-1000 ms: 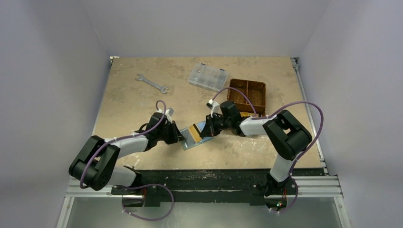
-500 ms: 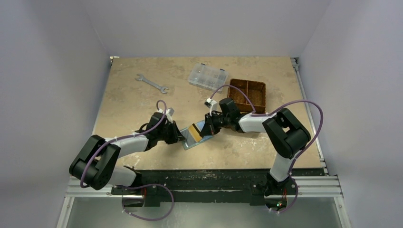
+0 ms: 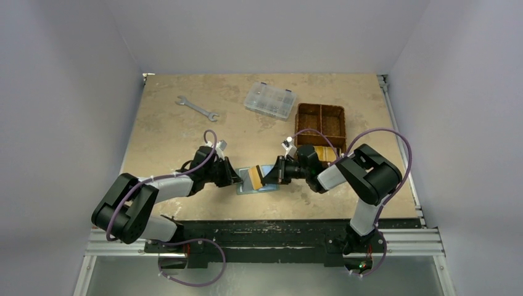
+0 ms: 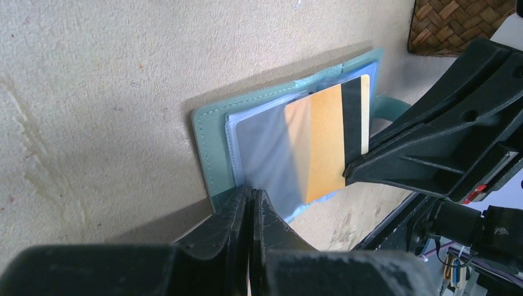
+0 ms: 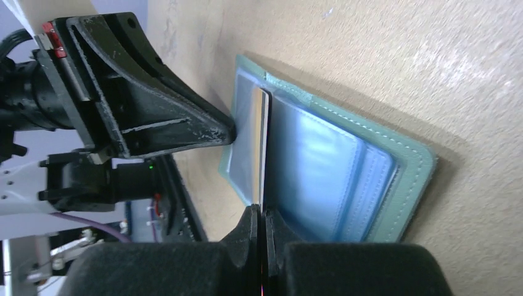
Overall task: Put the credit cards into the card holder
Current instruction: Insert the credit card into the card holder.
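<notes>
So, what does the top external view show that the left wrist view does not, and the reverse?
Only the top view: the wrench and the clear compartment box. Only the left wrist view: the clear pocket partly over the orange-gold card. Both: the open card holder, the left gripper at its edge, the right gripper at the card.

Tabletop (image 3: pixel 166 123): beige, mottled stone-like finish; wrist views show faint scuffs and pale streaks. It is enclosed on three sides by plain matte panels, pale lavender-grey: left wall (image 3: pixel 61 92), back wall (image 3: pixel 265 31), right wall (image 3: pixel 469 92). Aluminium rail (image 3: pixel 277 250) runs along the near edge, a second rail (image 3: pixel 393 111) along the right edge. Grey panel (image 3: pixel 277 277) sits below the near rail. Light is even and diffuse, shadows soft.
</notes>
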`<action>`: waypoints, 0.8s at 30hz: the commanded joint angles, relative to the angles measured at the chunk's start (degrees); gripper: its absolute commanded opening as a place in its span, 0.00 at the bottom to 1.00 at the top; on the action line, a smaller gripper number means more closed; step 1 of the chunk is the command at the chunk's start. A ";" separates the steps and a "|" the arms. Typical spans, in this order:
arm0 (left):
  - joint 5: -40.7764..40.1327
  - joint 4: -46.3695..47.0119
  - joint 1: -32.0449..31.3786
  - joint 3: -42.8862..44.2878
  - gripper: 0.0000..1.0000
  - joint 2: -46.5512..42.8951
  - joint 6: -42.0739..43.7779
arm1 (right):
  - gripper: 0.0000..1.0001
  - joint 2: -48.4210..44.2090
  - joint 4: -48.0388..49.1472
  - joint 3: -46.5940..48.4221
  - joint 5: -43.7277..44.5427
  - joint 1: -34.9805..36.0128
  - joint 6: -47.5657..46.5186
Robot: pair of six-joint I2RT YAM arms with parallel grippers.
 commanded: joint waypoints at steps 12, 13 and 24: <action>-3.51 -9.90 -0.77 -1.40 0.00 1.60 3.40 | 0.00 -3.77 -18.03 7.02 3.49 -0.96 -13.46; -3.51 -9.92 -0.76 -1.32 0.00 1.80 3.46 | 0.00 -3.81 -17.74 6.93 3.63 -1.01 -13.17; -3.21 -10.00 -0.77 -1.17 0.00 1.87 3.48 | 0.00 -3.24 -12.33 4.84 2.48 -2.34 -7.84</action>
